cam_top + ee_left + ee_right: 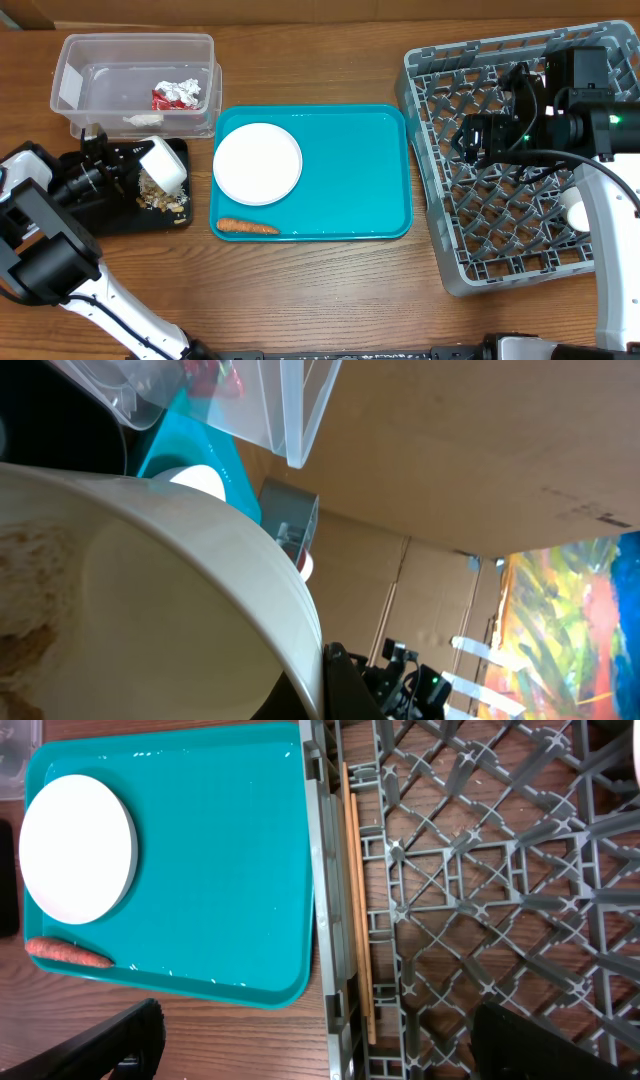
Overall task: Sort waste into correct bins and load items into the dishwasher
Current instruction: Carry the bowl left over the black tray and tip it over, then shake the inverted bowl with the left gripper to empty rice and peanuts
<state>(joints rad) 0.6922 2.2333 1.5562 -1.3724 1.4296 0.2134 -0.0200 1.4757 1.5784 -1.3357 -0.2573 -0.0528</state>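
Overhead: locate left hand (135, 172) clamped shut on glossy white bowl (163, 163), tilted over flat black tray (120, 218) bearing beige crumbly scraps (160, 198). Note red wrapper (163, 98), crumpled foil (185, 92) and tissue (143, 120) inside clear tub (75, 55); round white plate (257, 164) and tapered orange carrot (246, 226) on teal tray (350, 170). Find right hand (468, 140) spread wide, empty, above grey gridded rack (500, 230).
Left wrist: see smooth bowl wall, beige smear (25, 622).
Right wrist: observe thin wooden chopsticks (355, 900) lying along rack's left wall

Teal tray (350, 170), wht plate (257, 163), orange carrot (246, 226), grey rack (325, 870).

Teal tray (350, 170) on wooden table (330, 290)
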